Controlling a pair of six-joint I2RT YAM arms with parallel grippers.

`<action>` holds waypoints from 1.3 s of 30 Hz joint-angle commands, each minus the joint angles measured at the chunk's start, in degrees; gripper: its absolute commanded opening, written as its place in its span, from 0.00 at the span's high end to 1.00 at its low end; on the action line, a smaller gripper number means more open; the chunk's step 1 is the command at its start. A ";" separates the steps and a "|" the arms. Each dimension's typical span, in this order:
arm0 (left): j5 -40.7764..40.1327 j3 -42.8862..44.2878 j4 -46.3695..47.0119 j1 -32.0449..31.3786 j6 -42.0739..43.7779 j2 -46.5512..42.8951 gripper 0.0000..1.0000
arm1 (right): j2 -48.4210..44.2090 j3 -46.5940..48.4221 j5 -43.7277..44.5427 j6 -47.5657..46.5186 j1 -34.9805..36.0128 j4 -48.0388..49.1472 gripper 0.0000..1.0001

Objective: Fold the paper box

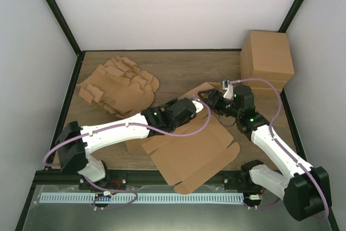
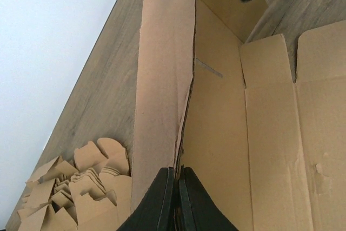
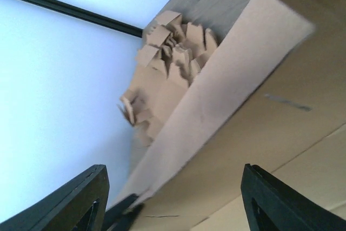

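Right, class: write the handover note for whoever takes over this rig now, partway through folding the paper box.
Left gripper: shut on the edge of a raised side wall of the paper box.
Right gripper: open at that same wall, gripping nothing.
Box: middle of the table, mostly flat.
Done: one long wall stands up.
Left: the other walls, flaps and tabs.

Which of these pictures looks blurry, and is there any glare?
Right wrist view: the raised flap of the paper box is smeared at its edge, and the heap of blanks behind it is soft. Left wrist view: the cardboard grain is crisp. Top view: sharp, evenly lit, no glare.
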 commanded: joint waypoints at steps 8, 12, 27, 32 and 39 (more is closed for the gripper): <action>1.89 -0.31 -4.38 -1.74 -3.39 1.45 0.96 | 4.08 2.15 -8.12 12.67 -0.04 3.64 0.55; 2.18 -0.02 -4.47 -2.02 -3.68 1.66 0.96 | 2.82 0.48 -7.94 14.61 -0.04 5.19 0.76; 25.17 11.52 -14.07 0.78 -12.59 -3.80 0.19 | 2.80 -2.84 -7.52 13.71 -0.04 6.43 0.99; 40.22 15.60 -16.65 12.15 -16.11 -2.52 0.00 | 2.81 -3.76 -7.61 13.32 -0.05 7.08 0.99; 51.51 17.11 -19.37 21.66 -11.21 3.99 0.00 | 3.42 -4.16 -7.88 13.05 -0.10 7.85 0.99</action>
